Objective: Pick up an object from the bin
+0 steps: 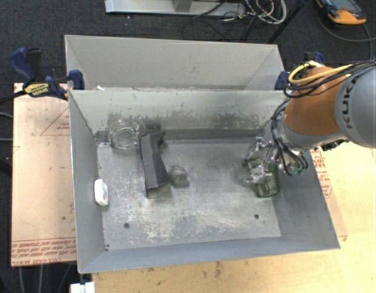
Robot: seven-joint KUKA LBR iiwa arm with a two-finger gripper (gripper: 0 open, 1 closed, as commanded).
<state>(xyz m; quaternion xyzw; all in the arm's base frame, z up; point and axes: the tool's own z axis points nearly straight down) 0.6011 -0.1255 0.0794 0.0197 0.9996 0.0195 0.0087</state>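
Left first: a small white oval thing (101, 193) lies flat on the floor of the bin (194, 227), close to the left wall. Behind it, in the far-left corner, I see a clear round cup-like thing (122, 135) near the back wall. Just right of the cup a long dark grey block (152, 163) runs from the back toward the front. A small grey rounded lump (178, 176) sits at the right side of the block's near end; touching or just beside, I can't say.

Right side: my arm (316, 112), orange around the wrist with cables, comes in over the right wall. The pincer (259, 173) is down low by the floor, near that wall. A dark greenish blocky thing (267, 187) lies right at its tip, partly covered by it. I cannot tell whether the pincer is released or clenched, or whether it grips that dark thing.
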